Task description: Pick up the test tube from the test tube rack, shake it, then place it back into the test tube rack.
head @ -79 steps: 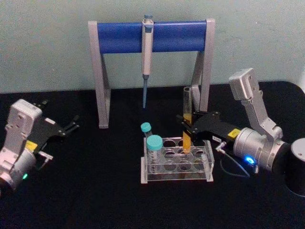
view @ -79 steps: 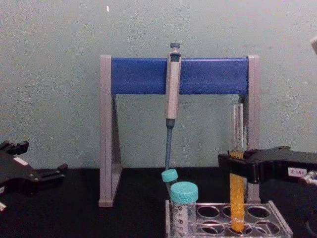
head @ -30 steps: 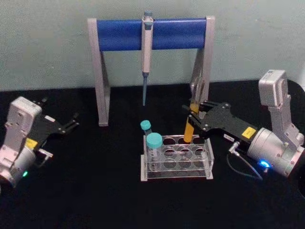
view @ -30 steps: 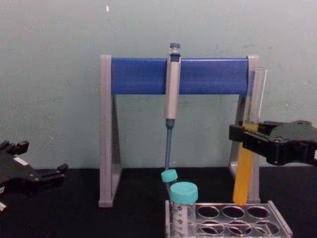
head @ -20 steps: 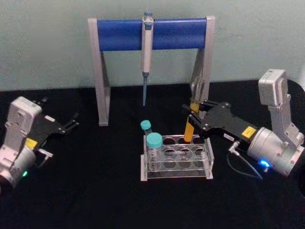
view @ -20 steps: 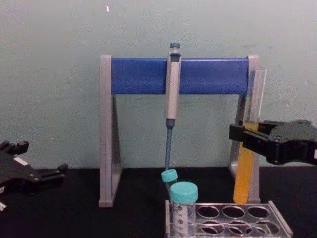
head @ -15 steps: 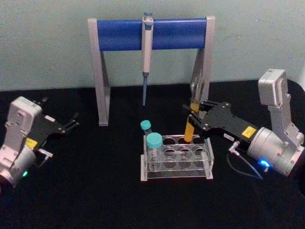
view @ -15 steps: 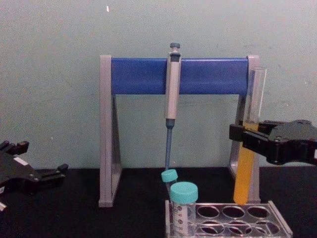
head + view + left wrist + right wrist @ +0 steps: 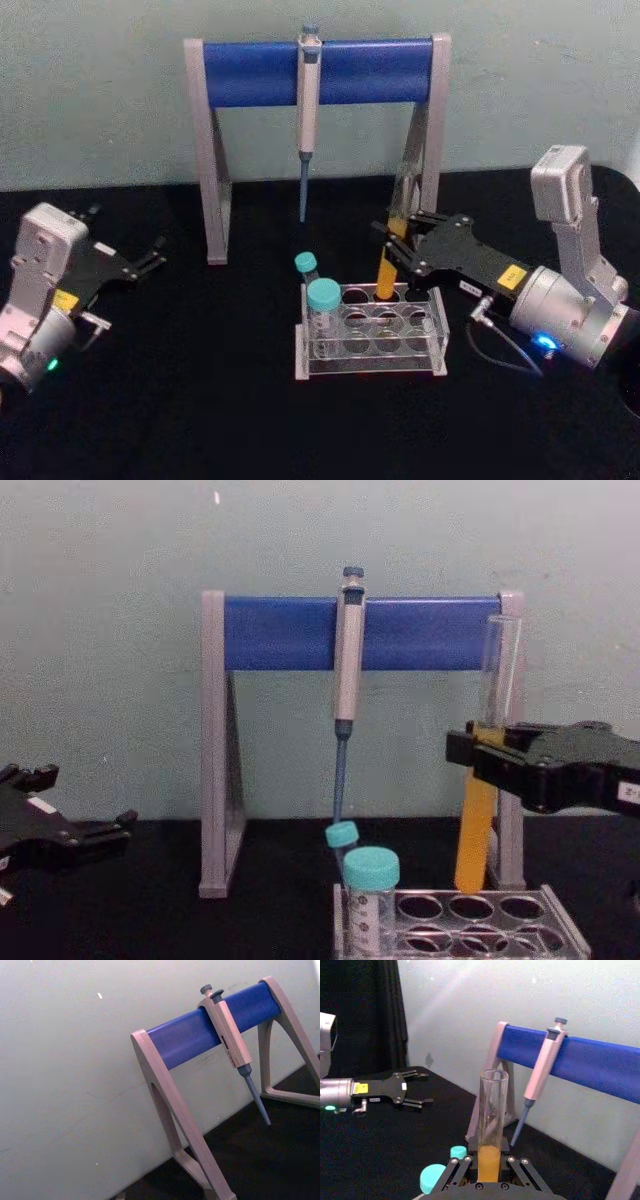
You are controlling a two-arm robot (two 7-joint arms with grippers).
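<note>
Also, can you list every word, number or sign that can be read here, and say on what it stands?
No text here can be read.
On the right gripper, which holds the test tube, a yellow sticker: too small to read.
On the left gripper, a second yellow sticker: too small to read.
On the right gripper, a white label: blurred, not readable.

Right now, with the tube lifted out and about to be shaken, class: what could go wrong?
1. The test tube has no cap and leans in the right gripper; hard shaking could slosh the orange liquid out.
2. Its bottom hangs close above the rack; a swing could knock the rim or the teal-capped tubes.
The left gripper lies parked at the left.
</note>
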